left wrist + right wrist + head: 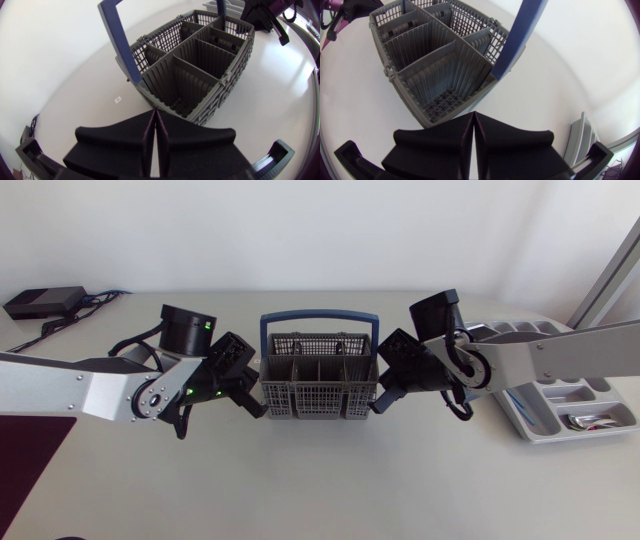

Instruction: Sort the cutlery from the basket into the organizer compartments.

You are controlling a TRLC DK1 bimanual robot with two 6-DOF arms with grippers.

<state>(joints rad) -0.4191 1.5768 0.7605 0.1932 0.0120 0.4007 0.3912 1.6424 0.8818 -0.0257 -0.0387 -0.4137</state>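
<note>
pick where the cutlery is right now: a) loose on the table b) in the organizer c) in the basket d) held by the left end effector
b: shiny cutlery lies in one compartment of the organizer, the basket compartments in view look empty, and the left end effector is shut on nothing.

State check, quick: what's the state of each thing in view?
basket: upright, no cutlery visible inside
handle: raised
organizer: cutlery in one compartment
left gripper: shut, empty, beside basket
right gripper: shut, empty, beside basket
</note>
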